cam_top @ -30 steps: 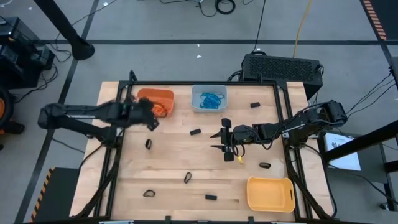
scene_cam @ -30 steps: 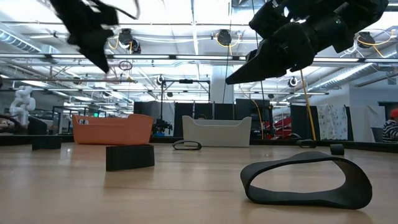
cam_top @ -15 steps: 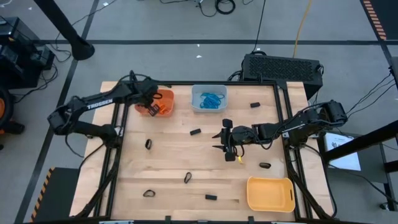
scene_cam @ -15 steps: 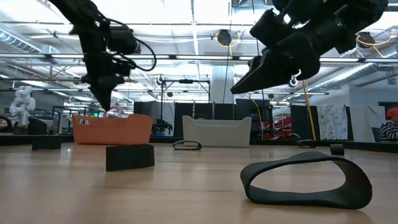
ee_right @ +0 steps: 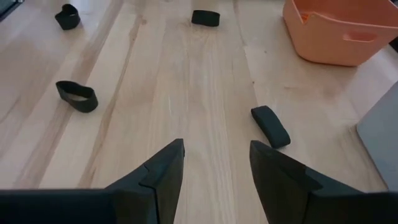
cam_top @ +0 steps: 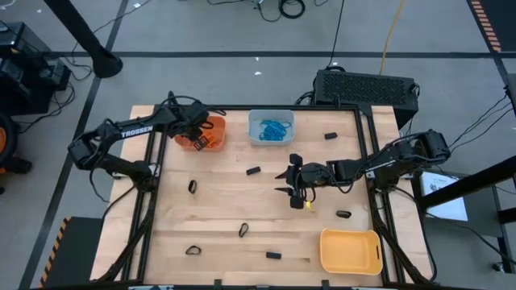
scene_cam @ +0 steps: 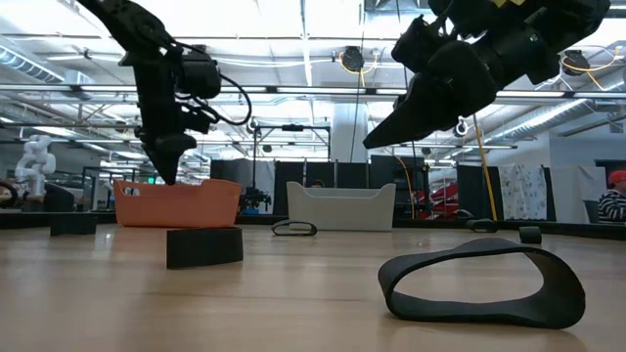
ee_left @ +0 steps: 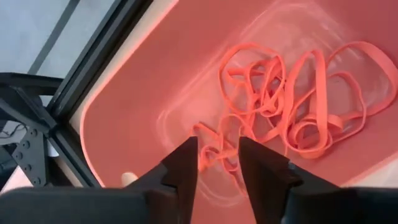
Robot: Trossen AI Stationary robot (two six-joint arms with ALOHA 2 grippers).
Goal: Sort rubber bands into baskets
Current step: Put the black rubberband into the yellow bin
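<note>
My left gripper stands open just above the orange basket, over a tangle of orange rubber bands that lie on the basket's floor. One orange loop shows below the gap between its fingers. My right gripper hangs open above the middle of the table with nothing between its fingers. Several black rubber bands lie flat on the wood, among them two. The pale blue-grey basket holds blue bands.
The yellow basket stands at the table's near right corner. More black bands lie near the front edge and on the right. A dark frame borders the table.
My left gripper has come down close over the orange basket. The orange band that hung from its tips a second ago no longer shows there. My right gripper has kept still.
</note>
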